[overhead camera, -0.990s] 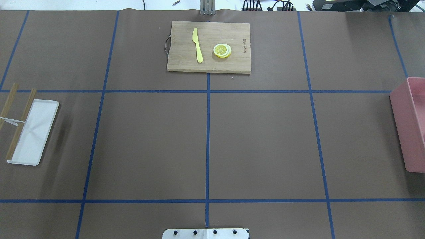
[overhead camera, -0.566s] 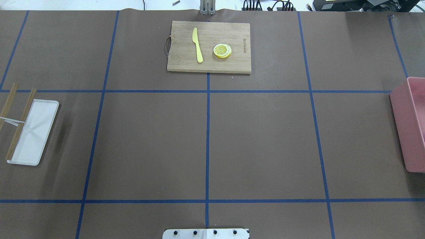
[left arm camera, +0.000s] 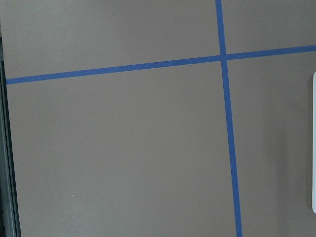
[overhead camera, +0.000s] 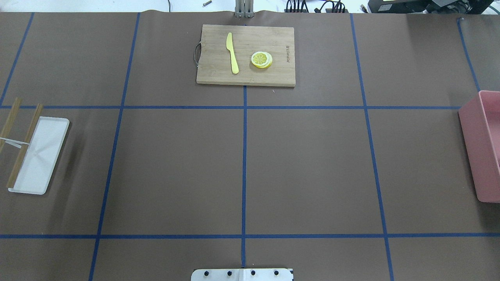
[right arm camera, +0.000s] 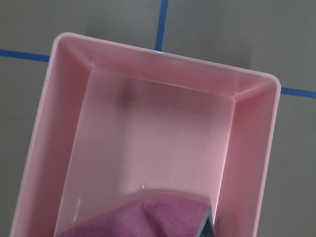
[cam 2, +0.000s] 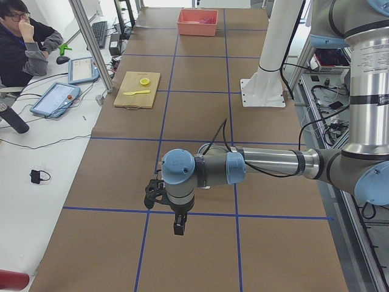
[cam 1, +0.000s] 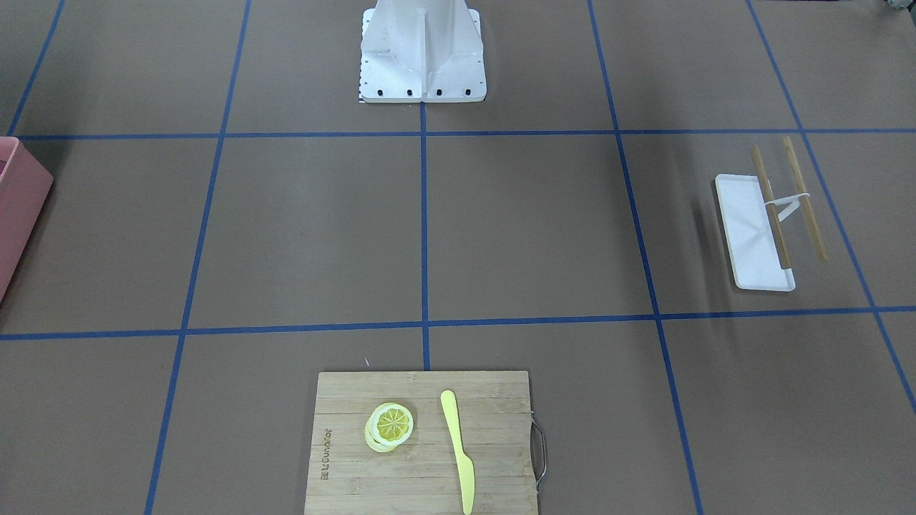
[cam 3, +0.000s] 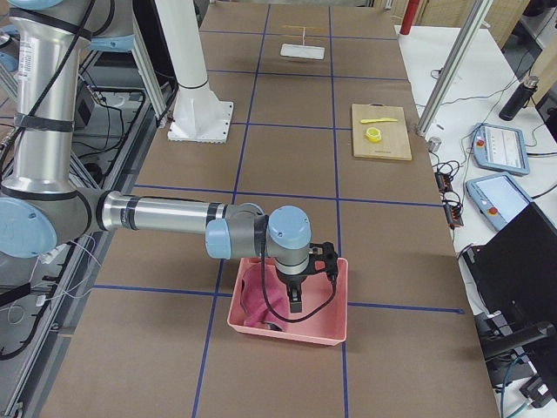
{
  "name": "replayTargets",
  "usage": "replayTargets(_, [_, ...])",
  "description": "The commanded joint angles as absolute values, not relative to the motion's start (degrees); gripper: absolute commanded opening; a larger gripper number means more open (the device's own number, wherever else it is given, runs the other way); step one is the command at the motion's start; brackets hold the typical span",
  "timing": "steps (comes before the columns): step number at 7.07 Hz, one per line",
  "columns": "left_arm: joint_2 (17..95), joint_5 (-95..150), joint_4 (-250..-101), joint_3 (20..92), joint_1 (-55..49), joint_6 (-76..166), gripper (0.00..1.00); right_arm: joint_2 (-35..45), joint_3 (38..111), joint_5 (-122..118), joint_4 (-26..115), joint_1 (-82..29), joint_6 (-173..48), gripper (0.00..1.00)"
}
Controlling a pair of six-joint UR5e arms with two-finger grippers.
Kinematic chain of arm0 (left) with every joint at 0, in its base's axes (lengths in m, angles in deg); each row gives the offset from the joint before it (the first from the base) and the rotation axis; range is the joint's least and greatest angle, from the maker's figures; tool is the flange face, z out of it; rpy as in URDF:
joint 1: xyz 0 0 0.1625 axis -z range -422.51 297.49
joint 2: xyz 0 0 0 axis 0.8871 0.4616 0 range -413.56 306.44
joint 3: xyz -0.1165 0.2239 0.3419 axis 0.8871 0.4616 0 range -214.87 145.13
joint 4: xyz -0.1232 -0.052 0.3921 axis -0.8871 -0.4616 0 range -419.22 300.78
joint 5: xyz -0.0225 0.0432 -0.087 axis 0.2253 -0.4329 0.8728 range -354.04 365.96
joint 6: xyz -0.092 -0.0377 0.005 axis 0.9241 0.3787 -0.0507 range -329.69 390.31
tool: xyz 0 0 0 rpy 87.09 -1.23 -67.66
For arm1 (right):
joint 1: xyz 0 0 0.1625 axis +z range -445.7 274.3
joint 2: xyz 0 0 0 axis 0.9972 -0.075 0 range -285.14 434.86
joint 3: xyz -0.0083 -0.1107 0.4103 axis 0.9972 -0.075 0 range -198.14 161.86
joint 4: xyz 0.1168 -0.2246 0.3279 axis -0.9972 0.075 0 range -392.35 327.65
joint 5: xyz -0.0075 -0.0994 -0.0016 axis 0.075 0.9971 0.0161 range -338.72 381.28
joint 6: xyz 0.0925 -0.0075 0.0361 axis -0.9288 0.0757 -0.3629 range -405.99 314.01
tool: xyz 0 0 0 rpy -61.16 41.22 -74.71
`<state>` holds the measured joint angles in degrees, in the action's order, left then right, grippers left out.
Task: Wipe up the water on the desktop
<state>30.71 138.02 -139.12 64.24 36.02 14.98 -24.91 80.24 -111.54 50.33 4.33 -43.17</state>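
The desktop (overhead camera: 175, 168) is a brown surface crossed by blue tape lines; I see no water on it in any view. My left gripper (cam 2: 177, 228) shows only in the exterior left view, hanging high over the desktop near a tape line; I cannot tell whether it is open or shut. My right gripper (cam 3: 296, 303) shows only in the exterior right view, over a pink bin (cam 3: 287, 335); I cannot tell its state. A pink cloth (right arm camera: 148, 217) lies in the bin. No fingers show in either wrist view.
A bamboo cutting board (overhead camera: 246, 74) with a yellow knife (overhead camera: 232, 52) and lemon slices (overhead camera: 261, 59) lies at the far middle. A white tray (overhead camera: 39, 156) with a wooden rack (overhead camera: 25, 144) is at the left. The pink bin (overhead camera: 484, 148) is at the right edge.
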Motion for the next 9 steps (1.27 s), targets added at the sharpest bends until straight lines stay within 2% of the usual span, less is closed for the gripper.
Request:
replayTargets(1, [30.72, 138.85, -138.85, 64.01, 36.02, 15.02, 0.99, -24.89, 82.05, -111.61, 51.04, 2.63, -45.37, 1.0])
replayTargets(4, [30.72, 138.85, -138.94, 64.01, 36.02, 14.93, 0.99, -25.33, 84.68, -109.95, 56.39, 2.1, -45.11, 1.0])
replayTargets(9, [30.63, 138.59, -138.94, 63.83, 36.02, 14.84, 0.99, -27.36, 86.8, -109.76, 56.42, 2.1, -44.32, 1.0])
